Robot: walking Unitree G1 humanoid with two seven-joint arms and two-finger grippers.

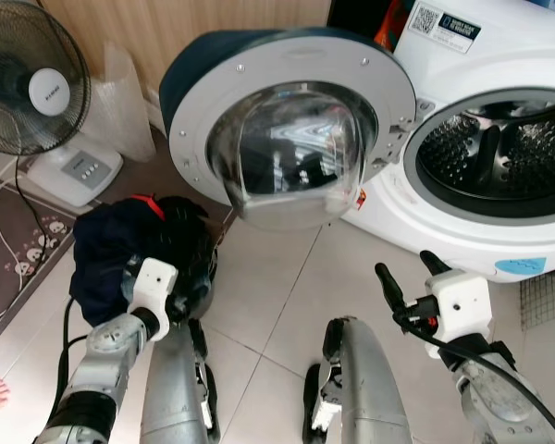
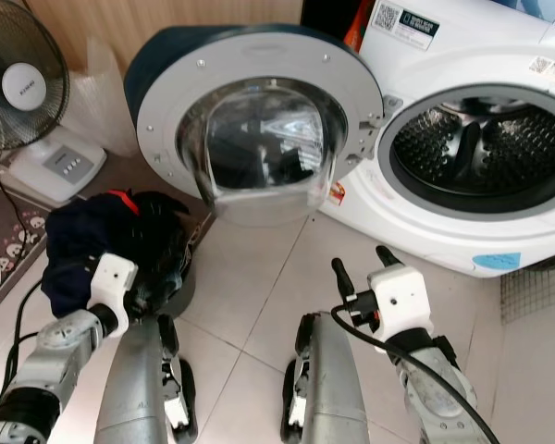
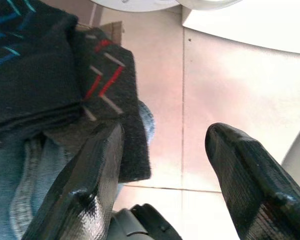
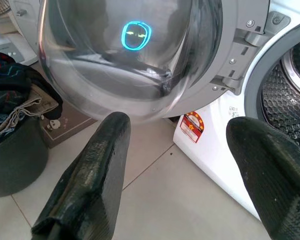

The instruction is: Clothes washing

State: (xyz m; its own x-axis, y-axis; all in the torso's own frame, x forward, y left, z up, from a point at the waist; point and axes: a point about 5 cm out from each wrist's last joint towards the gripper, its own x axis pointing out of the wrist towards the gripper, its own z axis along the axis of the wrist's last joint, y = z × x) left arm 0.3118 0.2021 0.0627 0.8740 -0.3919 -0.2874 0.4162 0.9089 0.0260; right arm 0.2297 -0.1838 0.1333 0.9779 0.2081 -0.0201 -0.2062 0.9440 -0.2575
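Clothes (image 1: 120, 245) sit heaped in a dark bucket (image 4: 15, 160) on the floor, left of the washing machine (image 1: 499, 139), and that is where our work starts. Our left claw (image 3: 162, 165) hangs right at the heap, fingers spread, one finger (image 3: 85, 185) touching the edge of a dark patterned cloth (image 3: 107, 100) with denim under it. The heap lies just ahead of this claw and slightly to its left, so we judge the left arm is the one to grab. Our right claw (image 1: 409, 273) is also spread and holds nothing; it hovers over bare floor in front of the washing machine, well apart from the bucket. Out from there, the round door (image 1: 291, 139) stands swung wide, between the bucket and the drum (image 1: 499, 153), which looks empty. A fan (image 1: 32, 79) stands far left of the washing machine.
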